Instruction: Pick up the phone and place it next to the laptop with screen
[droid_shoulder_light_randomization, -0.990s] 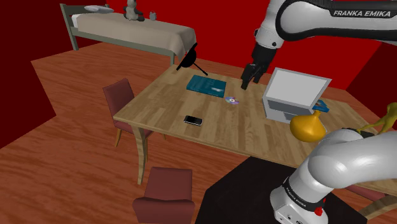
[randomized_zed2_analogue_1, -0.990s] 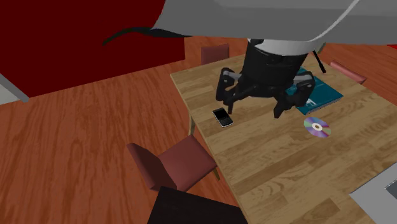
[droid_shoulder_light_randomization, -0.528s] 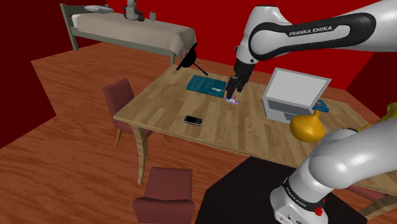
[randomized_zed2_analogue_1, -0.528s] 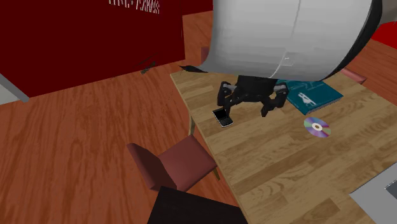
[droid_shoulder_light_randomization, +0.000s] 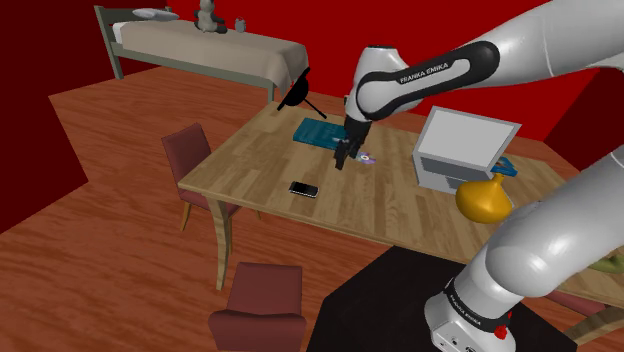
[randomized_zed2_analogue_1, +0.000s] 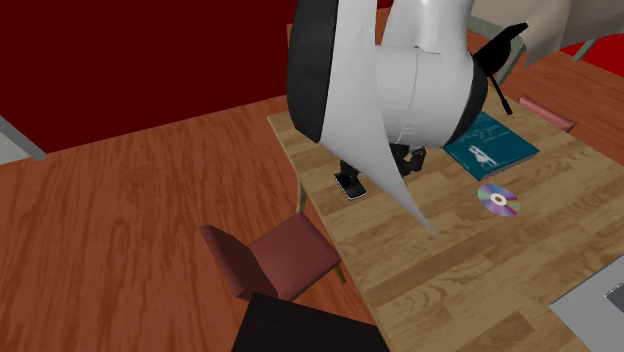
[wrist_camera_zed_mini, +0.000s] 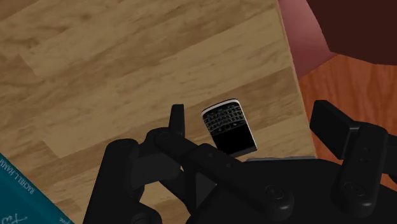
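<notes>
"Where was the pincer (wrist_camera_zed_mini: 252, 116)?"

"Above the worktop (droid_shoulder_light_randomization: 250, 165), its 2 fingers apart and holding nothing. Within 1 second it had swung toward the phone (droid_shoulder_light_randomization: 303, 189)."

"And the phone?"

"It lay flat near the worktop's edge, untouched. Beyond it sat the disc (droid_shoulder_light_randomization: 366, 157), and farther off the laptop (droid_shoulder_light_randomization: 462, 150), which the pincer had left."

"Meaning?"

"The approach was under way. Closing in, descending and grasping likely remained."
</notes>
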